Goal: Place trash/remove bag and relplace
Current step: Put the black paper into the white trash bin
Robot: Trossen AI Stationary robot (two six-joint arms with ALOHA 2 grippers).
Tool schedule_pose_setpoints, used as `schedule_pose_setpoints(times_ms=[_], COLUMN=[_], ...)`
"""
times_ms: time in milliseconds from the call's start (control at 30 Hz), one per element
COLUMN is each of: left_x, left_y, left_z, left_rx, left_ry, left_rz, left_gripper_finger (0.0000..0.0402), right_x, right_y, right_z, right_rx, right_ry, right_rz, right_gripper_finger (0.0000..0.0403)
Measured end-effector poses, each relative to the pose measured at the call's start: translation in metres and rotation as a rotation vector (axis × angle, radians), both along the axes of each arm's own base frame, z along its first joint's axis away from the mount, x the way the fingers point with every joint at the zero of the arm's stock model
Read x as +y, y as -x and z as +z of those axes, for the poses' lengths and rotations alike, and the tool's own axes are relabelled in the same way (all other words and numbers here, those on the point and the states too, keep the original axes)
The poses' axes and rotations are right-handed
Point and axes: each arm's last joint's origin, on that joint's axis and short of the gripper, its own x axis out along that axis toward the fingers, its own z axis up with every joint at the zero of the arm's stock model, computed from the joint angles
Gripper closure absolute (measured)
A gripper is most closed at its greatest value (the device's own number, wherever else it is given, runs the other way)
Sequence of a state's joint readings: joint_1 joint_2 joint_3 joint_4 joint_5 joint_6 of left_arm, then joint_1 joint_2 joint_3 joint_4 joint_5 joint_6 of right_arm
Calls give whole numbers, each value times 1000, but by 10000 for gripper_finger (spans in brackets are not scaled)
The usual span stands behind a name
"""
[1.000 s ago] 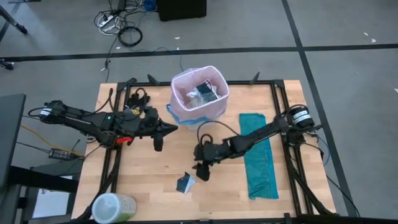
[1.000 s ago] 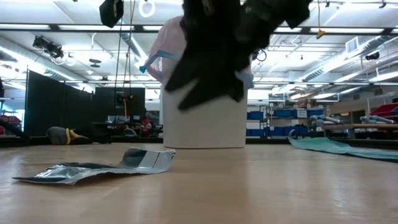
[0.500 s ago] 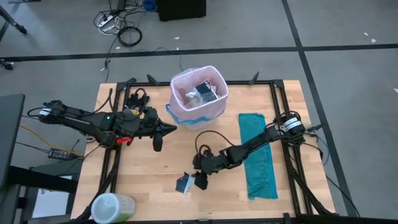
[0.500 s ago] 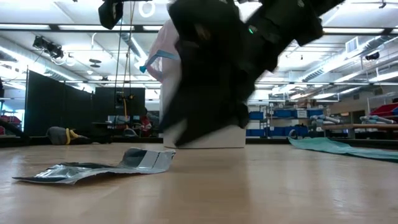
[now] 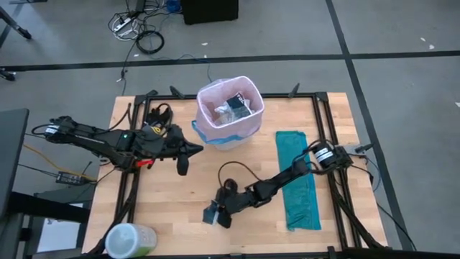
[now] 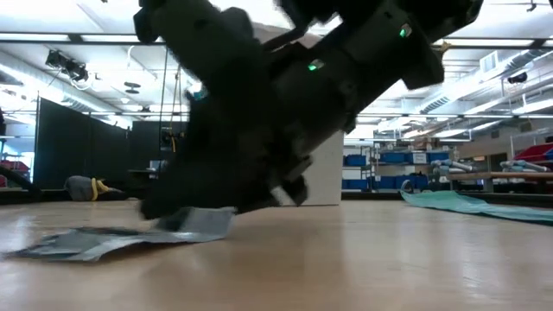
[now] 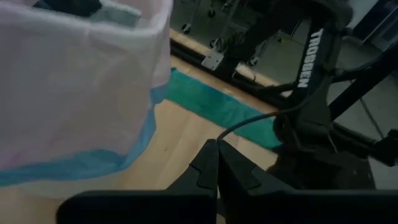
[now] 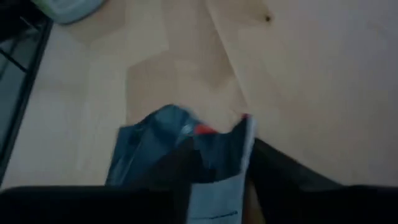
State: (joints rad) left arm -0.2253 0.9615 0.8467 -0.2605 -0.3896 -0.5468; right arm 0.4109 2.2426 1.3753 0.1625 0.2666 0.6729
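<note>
While the wooden surface (image 5: 172,198) fronts a grey-floored workshop, right end effector (image 5: 220,215) straddles a foil packet (image 8: 180,149), fingers parted; left end effector (image 5: 188,155) closed.

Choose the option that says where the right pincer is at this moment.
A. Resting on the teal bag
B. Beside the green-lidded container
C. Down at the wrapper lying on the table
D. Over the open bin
C: in the high view the right pincer sits low at the wrapper on the table; the wrist view shows that wrapper between its fingers.
</note>
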Motion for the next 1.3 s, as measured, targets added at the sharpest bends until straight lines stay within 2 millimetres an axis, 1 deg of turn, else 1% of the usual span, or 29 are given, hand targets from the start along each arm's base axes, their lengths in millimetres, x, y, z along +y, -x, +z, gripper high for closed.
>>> schedule_pose_setpoints(times_ms=[33, 100, 133, 233, 267, 333, 400, 467, 567, 633, 733, 800, 867, 933, 1033, 1133, 1300], left_x=[0, 0, 0, 0, 0, 0, 0, 0, 0, 0, 0, 0, 0, 0, 0, 0, -1], left_y=[0, 1, 1, 1, 1, 1, 1, 1, 1, 1, 1, 1, 1, 1, 1, 1, 0], left_z=[0, -2, -2, -2, -2, -2, -2, -2, -2, -2, -2, -2, -2, -2, -2, -2, -1], left_rx=[3, 21, 22, 20, 21, 20, 22, 21, 22, 22, 22, 22, 21, 21, 21, 21, 14], left_ry=[0, -2, 0, 3, 4, 4, 4, 5, 6, 5, 5, 5, 5, 4, 4, 4, 5], left_rz=[0, 0, -3, -8, -8, -8, -9, -12, -12, -12, -12, -12, -12, -12, -12, -12, -12], left_gripper_finger=[394, 394, 394, 394, 394, 394, 394, 394, 394, 394, 394, 394, 394, 394, 394, 394, 394], right_x=[2, 6, 6, 4, 4, 0, -6, -14, -26, -35, -53, -67, -83, -100, -131, -164, -212], right_y=[-2, -5, -5, -4, -3, -3, 0, 3, 19, 36, 68, 92, 110, 121, 126, 124, 115], right_z=[-2, -2, -2, 4, 9, 28, 52, 85, 152, 197, 258, 290, 313, 324, 328, 328, 319], right_rx=[16, 40, 50, 58, 55, 17, -3, -61, -205, -316, -473, -544, -574, -551, -496, -456, -424], right_ry=[7, 8, 13, 16, 23, 34, 52, 42, 24, 48, 168, 277, 387, 487, 569, 596, 587], right_rz=[-2, 1, 1, -27, -22, -15, -9, -18, -30, -54, -142, -229, -308, -362, -437, -504, -498], right_gripper_finger=[294, 362, 381, 397, 399, 401, 402, 402, 403, 403, 403, 403, 403, 403, 403, 403, 403])
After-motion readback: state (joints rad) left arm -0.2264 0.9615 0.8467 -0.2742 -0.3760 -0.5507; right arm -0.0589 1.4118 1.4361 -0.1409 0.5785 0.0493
